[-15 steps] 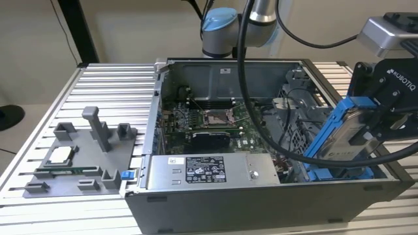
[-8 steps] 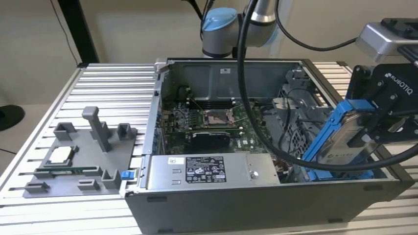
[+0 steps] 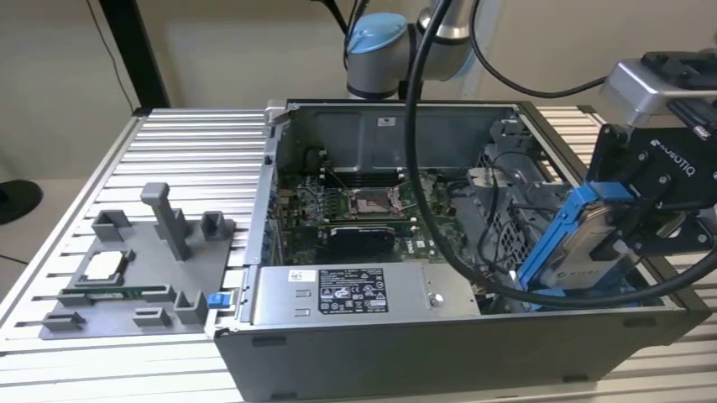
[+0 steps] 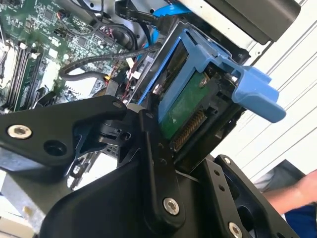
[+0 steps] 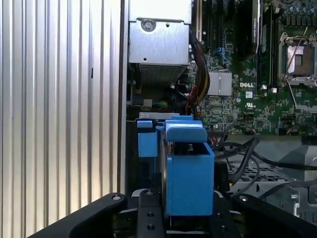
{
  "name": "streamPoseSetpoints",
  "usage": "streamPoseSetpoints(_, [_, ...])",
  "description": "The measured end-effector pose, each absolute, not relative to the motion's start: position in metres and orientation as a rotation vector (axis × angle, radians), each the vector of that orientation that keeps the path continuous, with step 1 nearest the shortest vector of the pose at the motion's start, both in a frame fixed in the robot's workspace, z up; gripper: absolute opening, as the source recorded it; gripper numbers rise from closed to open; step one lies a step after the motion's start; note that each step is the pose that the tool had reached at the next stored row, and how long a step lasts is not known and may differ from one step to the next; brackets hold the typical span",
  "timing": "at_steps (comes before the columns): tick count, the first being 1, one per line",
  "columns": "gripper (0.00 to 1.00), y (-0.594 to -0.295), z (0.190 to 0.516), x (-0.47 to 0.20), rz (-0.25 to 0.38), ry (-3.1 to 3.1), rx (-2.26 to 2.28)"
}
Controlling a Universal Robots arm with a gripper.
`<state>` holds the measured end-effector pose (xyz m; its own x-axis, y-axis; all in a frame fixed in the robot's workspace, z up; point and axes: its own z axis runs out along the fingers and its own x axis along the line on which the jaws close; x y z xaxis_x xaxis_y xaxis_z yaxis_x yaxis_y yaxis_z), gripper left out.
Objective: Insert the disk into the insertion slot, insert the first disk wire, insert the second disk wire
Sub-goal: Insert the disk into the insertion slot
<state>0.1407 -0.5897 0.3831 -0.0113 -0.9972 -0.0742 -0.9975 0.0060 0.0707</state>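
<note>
Claw [image 3: 641, 238] of black metal links, clenched on the flat silver-grey, bright-blue-framed disk [image 3: 583, 243], holds it tilted above the blue-railed insertion slot [image 3: 546, 300] at the open grey computer case's [image 3: 448, 353] corner, probably to line the two up. Disk and a thick black cable [image 3: 412, 143] hide most of that slot. Beyond, by the green motherboard [image 3: 370, 206], the disk wires cannot be told apart.

Right of frame: black pincer [image 3: 641, 222] clamps blue-framed disk [image 3: 580, 242], tilted, above right end of open computer case [image 3: 448, 357]. Motherboard [image 3: 364, 206] exposed at centre, labelled power-supply box [image 3: 348, 294] below it. Grey parts fixture [image 3: 123, 281] on slatted table [image 3: 191, 138], left.
</note>
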Motion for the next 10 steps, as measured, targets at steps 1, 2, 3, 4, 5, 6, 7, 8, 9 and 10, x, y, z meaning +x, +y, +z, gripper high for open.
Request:
streamPoseSetpoints(1, [0.0,-0.5896,0.3813,0.1407,0.161,2.226,-2.207])
streamPoseSetpoints(2, [0.0,-0.5897,0.3794,0.1407,0.161,2.226,-2.207])
streamPoseSetpoints(3, [0.0,-0.5896,0.3777,0.1407,0.161,2.226,-2.207])
streamPoseSetpoints(4, [0.0,-0.5897,0.3758,0.1407,0.161,2.226,-2.207])
streamPoseSetpoints(5, [0.0,-0.5897,0.374,0.1407,0.161,2.226,-2.207])
streamPoseSetpoints(6, [0.0,-0.5897,0.3726,0.1407,0.161,2.226,-2.207])
streamPoseSetpoints(7, [0.0,-0.5896,0.3724,0.1407,0.161,2.226,-2.207])
streamPoseSetpoints(8, [0.0,-0.5896,0.3724,0.1407,0.161,2.226,-2.207])
streamPoseSetpoints(9, [0.0,-0.5897,0.3724,0.1407,0.161,2.226,-2.207])
streamPoseSetpoints(10, [0.0,-0.5897,0.3724,0.1407,0.161,2.226,-2.207])
